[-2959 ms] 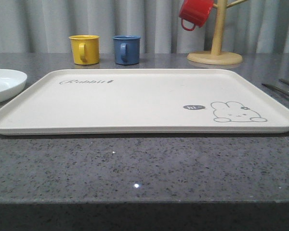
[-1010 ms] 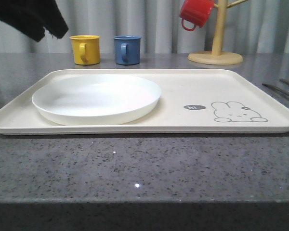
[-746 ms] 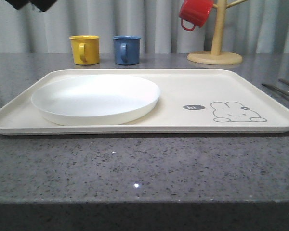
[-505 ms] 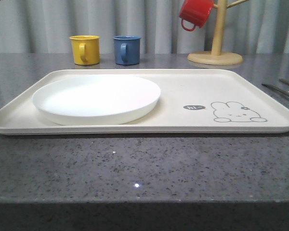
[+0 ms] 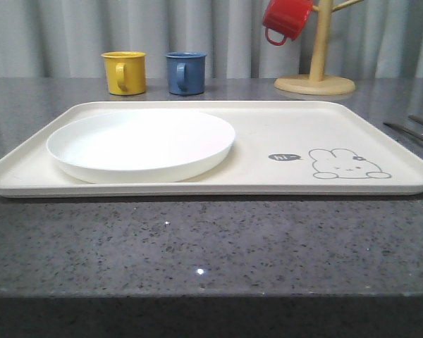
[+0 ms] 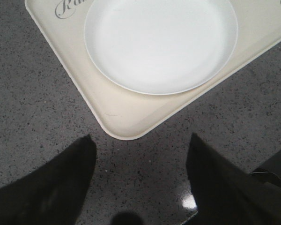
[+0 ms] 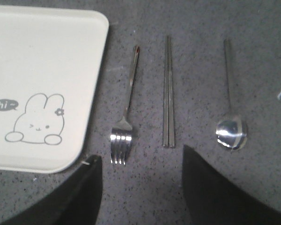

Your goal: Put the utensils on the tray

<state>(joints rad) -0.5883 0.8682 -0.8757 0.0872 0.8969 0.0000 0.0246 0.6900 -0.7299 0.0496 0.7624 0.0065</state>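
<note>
**Cutlery still off the tray, both arms unloaded**

Large flat cream rectangular tray (image 5: pixel 296 127) with rabbit drawing sits mid-worktop, long side along the near edge. Round white plate (image 5: pixel 141 144) occupies its left half; the rabbit half is bare.

Utensils lie on the speckled grey stone worktop (image 7: pixel 192 56), beyond the tray's right short rim, parallel to each other and to that rim. In order outward from the tray: slim silver four-tined fork (image 7: pixel 125 115) just beside the rim, not touching; pair of straight silver chopsticks (image 7: pixel 168 93), the two sticks pressed side by side; oval-bowled silver spoon (image 7: pixel 230 112) furthest out. All three apart from one another.

Right gripper (image 7: pixel 140 187) hangs over the fork-and-chopstick end, jaws spread, nothing between them. Left gripper (image 6: pixel 140 183) sits over the tray's corner by the plate, jaws spread, empty.

Handling judgement: light, rigid, polished metal lying flat on hard stone, so likely slippery and hard to get under. Take the fork across its narrow handle, mid-length, where it may lift level. Chopsticks best pinched together as one pair, or one may roll free.

Yellow mug (image 5: pixel 124 72), blue mug (image 5: pixel 185 72) and wooden mug stand (image 5: pixel 316 74) with a red mug (image 5: pixel 286 20) line the far edge.
</note>
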